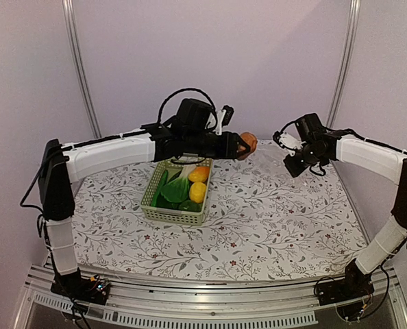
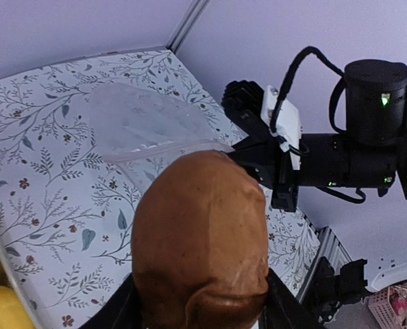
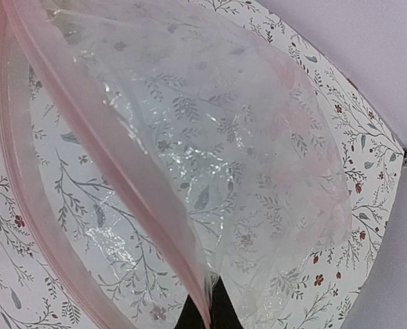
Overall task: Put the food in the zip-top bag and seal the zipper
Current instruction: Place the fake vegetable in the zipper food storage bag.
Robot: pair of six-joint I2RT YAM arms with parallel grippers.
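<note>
Above the floral tablecloth (image 1: 272, 212), the left gripper (image 1: 243, 144) grasps a brown mushroom piece (image 2: 200, 240) before the bag's mouth. Rightward, the right gripper (image 1: 292, 162) pinches the zipper (image 3: 87, 137) of the zip-top bag (image 3: 258, 137). The mouth looks narrow, so the piece may catch its rim and fall outside.

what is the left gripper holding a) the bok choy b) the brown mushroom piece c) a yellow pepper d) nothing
B: the left gripper has the brown mushroom piece clamped between its fingers, raised off the table, while the yellow pieces and the bok choy lie in the basket.
</note>
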